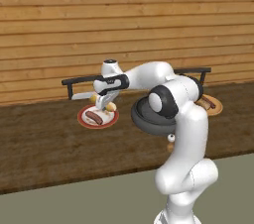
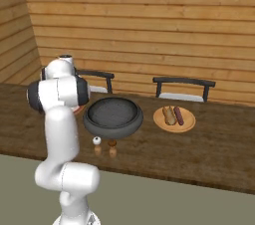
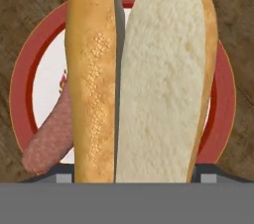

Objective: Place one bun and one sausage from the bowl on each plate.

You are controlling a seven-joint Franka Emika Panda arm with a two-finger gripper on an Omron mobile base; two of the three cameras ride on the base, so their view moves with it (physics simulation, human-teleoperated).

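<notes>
Gripper [image 1: 104,103] was clamped across the split bun [image 3: 141,79] over the left plate [image 3: 22,86]; bun judged light, soft, crushable, best held mid-length.

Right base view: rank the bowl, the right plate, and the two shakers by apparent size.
1. bowl, clearly widest.
2. plate, carrying a bun and sausage.
3. white-topped shaker and brown-topped shaker: both small, look alike, so unranked.

Kitchen: wood counter [image 2: 209,154], plates [image 2: 160,118], shakers [image 2: 97,142]
</notes>
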